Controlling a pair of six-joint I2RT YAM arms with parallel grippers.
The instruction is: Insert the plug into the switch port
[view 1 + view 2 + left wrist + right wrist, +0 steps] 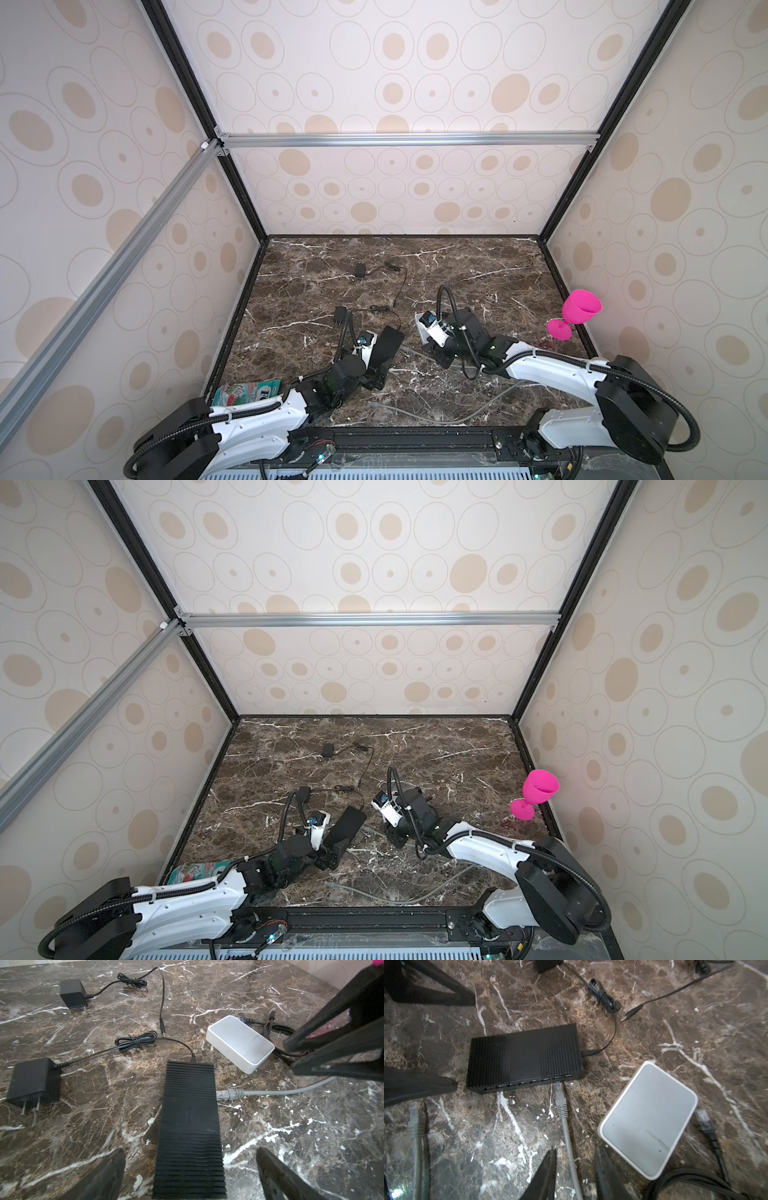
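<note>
Straddling one end of the black switch [190, 1115] on the marble table [478, 266], my left gripper [190, 1152] stands with its jaws spread wide, one finger on each side of the ribbed case and neither touching it. My right gripper [575, 1149] hangs low over the gray cable [570, 1147] with its jaws narrow but apart. The cable runs between the fingertips with a gap on both sides, so nothing is clamped. The gray plug [558, 1095] at the cable's end lies flat on the table, its clear tip right at the row of ports [529, 1082] on the switch's long side, toward the end where the thin power lead [608, 1043] goes in. The plug's whole body shows outside the case, and I cannot tell whether the tip has entered a port. A white box [648, 1120] lies near the plug, apart from the switch, with a black network cable [708, 1126] just beside it. A second gray plug [416, 1120] lies loose on the table near one finger of my left gripper. One black power adapter [34, 1082] lies beside the switch, a second adapter [72, 993] farther back. A pink goblet [579, 309] stands upright at the table's right edge in both top views.
</note>
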